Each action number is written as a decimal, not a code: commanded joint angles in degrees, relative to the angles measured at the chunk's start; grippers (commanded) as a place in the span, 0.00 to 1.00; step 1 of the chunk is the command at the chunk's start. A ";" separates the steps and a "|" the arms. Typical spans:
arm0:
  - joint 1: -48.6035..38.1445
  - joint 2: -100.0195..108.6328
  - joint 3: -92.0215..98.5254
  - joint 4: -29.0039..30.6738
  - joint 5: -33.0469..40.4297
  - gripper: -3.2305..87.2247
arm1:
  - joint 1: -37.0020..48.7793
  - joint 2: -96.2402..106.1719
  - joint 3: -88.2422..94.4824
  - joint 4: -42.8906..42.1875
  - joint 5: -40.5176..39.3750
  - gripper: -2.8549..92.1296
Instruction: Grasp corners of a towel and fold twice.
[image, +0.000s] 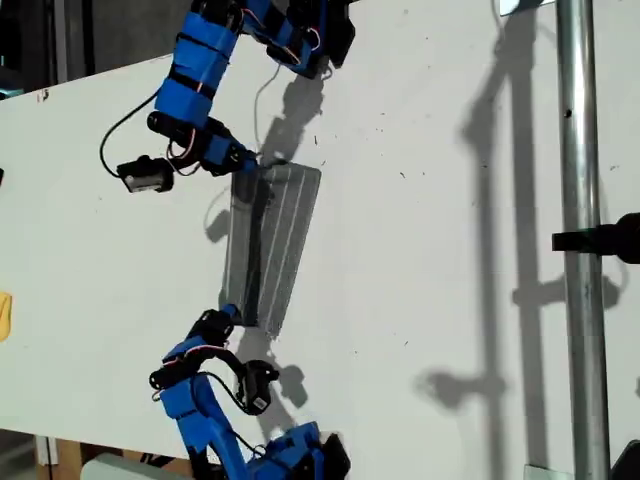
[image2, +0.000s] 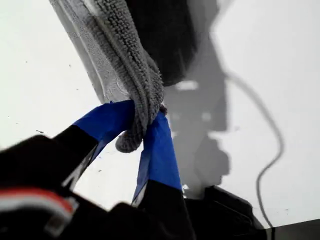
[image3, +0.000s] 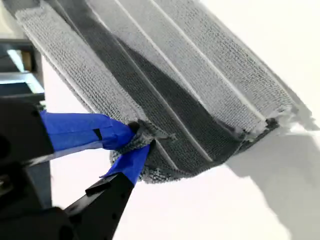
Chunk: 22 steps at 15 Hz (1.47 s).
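Clamped tight with my first gripper (image2: 142, 117): blue-taped jaws nearly together, only a bunched wad of the towel (image: 275, 240) between them. Pinched just behind one of the corners (image2: 131, 140), which pokes out past the tape as a rounded grey nub. From there, rising away in a thick rolled fold above the white table (image: 430, 250).

Likewise closed with my second gripper (image3: 139, 140): tape-covered tips squeezed onto another corner (image3: 150, 132), cloth crumpled between them and nothing else touched. Beyond the grip, layered and folded over on itself, pale stripes running the long way, the short end showing doubled edges stacked one on the other.

In the exterior view, folded to a narrow strip a little toward that view's left of centre, running from upper to lower part of the picture. Held at both ends by blue arms, one reaching in from the top, one from the bottom, each gripping on the strip's side nearer the exterior view's left. Cannot tell from the wrist views which arm is which. Shiny metal pole (image: 580, 200) upright near the exterior view's right, well apart from the cloth.
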 joint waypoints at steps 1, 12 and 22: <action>-2.81 -5.19 -13.71 2.90 2.11 0.00 | 3.69 4.22 -6.94 0.97 -6.24 0.03; 1.49 -5.62 6.86 -5.62 -2.02 0.00 | -11.78 -6.06 15.12 -17.75 9.40 0.03; -0.79 -9.84 2.55 0.35 -1.67 0.23 | -12.74 -7.38 14.33 -15.29 12.13 0.33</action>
